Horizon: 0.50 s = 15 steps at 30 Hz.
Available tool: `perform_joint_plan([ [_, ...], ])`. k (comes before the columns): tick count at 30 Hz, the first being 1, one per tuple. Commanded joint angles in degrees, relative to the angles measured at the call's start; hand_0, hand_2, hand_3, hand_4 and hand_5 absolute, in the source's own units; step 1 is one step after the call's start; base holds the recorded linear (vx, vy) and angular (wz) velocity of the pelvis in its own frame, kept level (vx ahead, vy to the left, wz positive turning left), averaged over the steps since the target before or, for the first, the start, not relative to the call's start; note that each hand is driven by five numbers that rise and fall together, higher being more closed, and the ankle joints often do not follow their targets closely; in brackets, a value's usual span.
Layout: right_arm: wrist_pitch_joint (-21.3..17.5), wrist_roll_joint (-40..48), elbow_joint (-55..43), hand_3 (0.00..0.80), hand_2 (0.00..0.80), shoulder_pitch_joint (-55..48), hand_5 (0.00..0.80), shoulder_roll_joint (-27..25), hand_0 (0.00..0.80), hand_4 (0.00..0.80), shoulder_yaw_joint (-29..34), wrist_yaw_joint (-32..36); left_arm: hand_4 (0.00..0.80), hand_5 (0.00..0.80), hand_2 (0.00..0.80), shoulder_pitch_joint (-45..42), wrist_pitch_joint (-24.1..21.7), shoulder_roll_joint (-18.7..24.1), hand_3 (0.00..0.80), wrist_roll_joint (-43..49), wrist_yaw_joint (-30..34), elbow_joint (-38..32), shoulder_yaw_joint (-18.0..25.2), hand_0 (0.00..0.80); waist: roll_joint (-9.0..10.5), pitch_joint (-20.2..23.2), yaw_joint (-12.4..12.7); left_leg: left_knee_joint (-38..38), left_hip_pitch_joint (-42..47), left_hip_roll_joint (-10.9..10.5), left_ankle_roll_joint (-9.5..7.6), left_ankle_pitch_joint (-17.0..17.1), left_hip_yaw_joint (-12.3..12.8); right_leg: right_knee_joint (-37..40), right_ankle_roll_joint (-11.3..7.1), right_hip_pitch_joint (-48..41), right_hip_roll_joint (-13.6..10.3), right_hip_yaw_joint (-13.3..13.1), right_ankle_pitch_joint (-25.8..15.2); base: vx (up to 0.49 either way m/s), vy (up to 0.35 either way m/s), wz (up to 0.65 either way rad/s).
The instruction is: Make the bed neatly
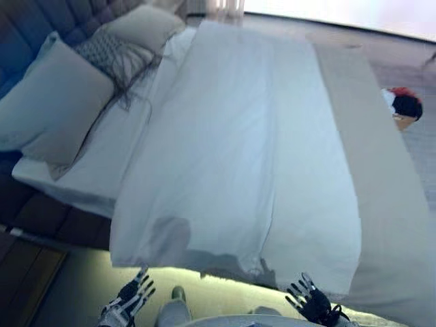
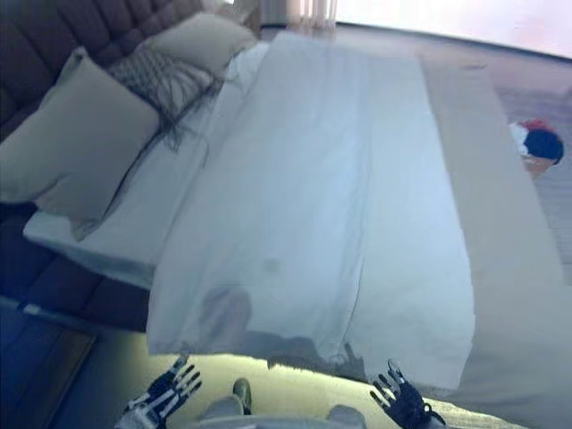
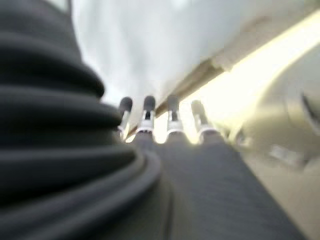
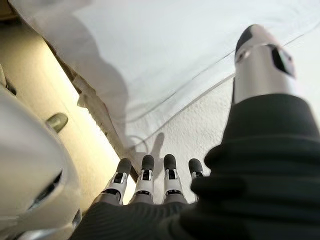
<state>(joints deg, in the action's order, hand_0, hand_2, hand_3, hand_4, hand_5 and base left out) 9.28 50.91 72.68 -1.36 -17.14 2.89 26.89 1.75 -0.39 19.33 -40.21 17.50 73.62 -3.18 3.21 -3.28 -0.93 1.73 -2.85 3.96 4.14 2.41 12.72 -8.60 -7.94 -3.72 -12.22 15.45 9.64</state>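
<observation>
A white duvet (image 1: 238, 150) lies spread over the bed, its near edge hanging over the bedside in front of me. It leaves a strip of white sheet (image 1: 112, 150) bare on the left, by the headboard. Two beige pillows (image 1: 54, 109) and a grey patterned cushion (image 1: 109, 51) lie at the head. My left hand (image 1: 129, 300) is open and empty below the duvet's near left corner. My right hand (image 1: 310, 300) is open and empty below its near right corner. Both hands are apart from the cloth, as the wrist views (image 4: 145, 180) (image 3: 160, 117) show.
A beige bed runner (image 1: 381, 177) covers the foot of the bed on the right. A dark tufted headboard (image 1: 41, 27) stands at the left. A small basket with red and dark things (image 1: 403, 107) sits on the floor past the bed's foot. Lit floor lies by the bedside.
</observation>
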Motion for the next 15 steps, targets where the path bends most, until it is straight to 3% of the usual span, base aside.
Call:
perform_joint_plan([
  [1, 0.34, -0.02, 1.61, 0.000, 0.000, 2.50, 0.000, -0.57, 0.000, 0.000, -1.56, -0.66, 0.000, 0.000, 0.000, 3.50, -3.00, 0.91, 0.000, 13.19, -5.72, 2.95, -1.21, 0.000, -3.04, -0.57, -1.15, -2.39, 5.73, 0.40, 0.87, -4.64, 2.02, 11.18, -1.53, 3.83, 1.48, -1.77, -13.85, 0.106, 0.015, -0.23],
  [8, -0.45, 1.11, 7.02, 0.000, 0.000, 1.18, 0.000, 2.43, 0.000, 0.000, -0.49, -9.02, 0.000, 0.000, 0.000, 3.57, -2.13, -4.09, 0.000, 16.18, -5.98, 5.05, -6.37, 0.000, -3.98, 1.45, -2.75, -5.86, 9.21, 0.30, 0.29, -4.45, 3.29, 13.30, -1.15, 1.71, 2.67, -2.52, -14.07, 0.069, 0.001, -0.19],
  [15, -1.14, 0.04, 8.50, 0.000, 0.000, 2.28, 0.000, 4.23, 0.000, 0.000, -1.81, -10.64, 0.000, 0.000, 0.000, 3.33, -1.19, -7.86, 0.000, 20.33, -4.97, 5.38, -9.61, 0.000, -3.75, 1.88, -2.36, -5.74, 11.71, 0.64, -0.05, -5.19, 3.43, 13.60, -0.56, -0.93, 3.31, -2.88, -13.48, 0.057, -0.031, -0.14],
])
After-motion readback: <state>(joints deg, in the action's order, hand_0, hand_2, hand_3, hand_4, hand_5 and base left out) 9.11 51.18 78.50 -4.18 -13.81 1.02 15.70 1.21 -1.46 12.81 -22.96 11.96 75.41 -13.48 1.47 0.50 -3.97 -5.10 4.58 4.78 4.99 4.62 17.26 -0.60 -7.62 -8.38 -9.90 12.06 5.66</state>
